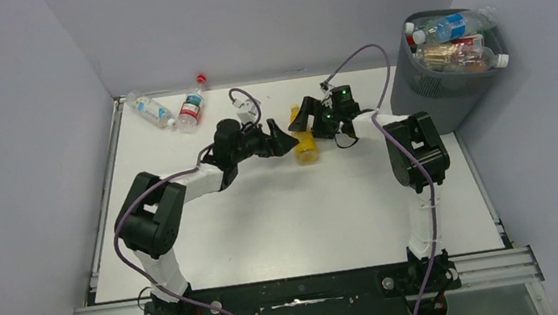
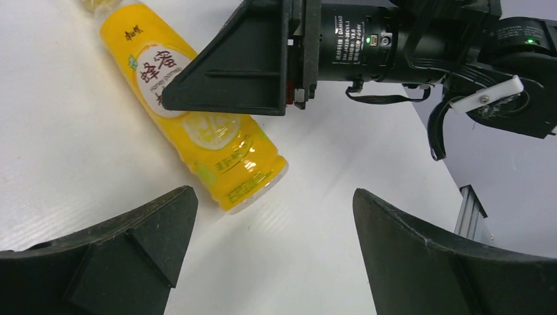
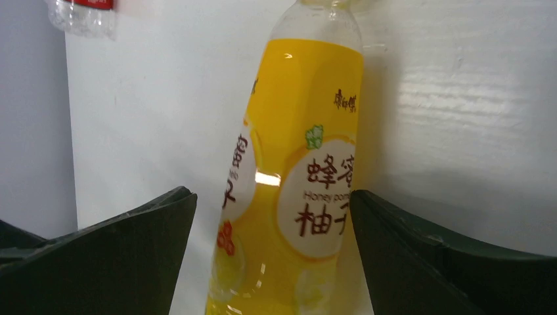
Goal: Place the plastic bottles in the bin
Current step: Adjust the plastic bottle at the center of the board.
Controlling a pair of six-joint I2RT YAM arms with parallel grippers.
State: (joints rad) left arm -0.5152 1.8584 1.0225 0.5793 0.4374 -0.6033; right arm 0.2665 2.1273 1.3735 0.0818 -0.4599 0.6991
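While the two arms meet over the middle of the white table [image 1: 300, 220], we count three bottles lying on it: one yellow bottle [image 1: 306, 145] at the centre and two clear bottles [image 1: 171, 108] side by side at the far left corner, one with a blue label and one with a red label and red cap. We see one grey bin [image 1: 447, 95] standing off the table's far right corner. It is heaped to the rim with more bottles, clear and amber with white caps, too jumbled for us to count. The left arm [image 1: 155, 214] rises from its base, folds at a raised elbow on the left side and stretches its forearm towards the centre. There the left gripper [image 2: 274, 193] points at the yellow bottle from just beside it. Its fingers [image 2: 131, 249] are spread wide and hold nothing. The right arm [image 1: 417, 151] mirrors it, with its elbow high on the right and its forearm reaching left. The right gripper [image 3: 272, 197] hangs over the neck end of the yellow bottle, with one finger on each side of the body. Its jaws are spread wide, and we see a gap at one finger, so the bottle lies flat on the table and is not clamped. The two grippers face each other across that bottle, close but apart.
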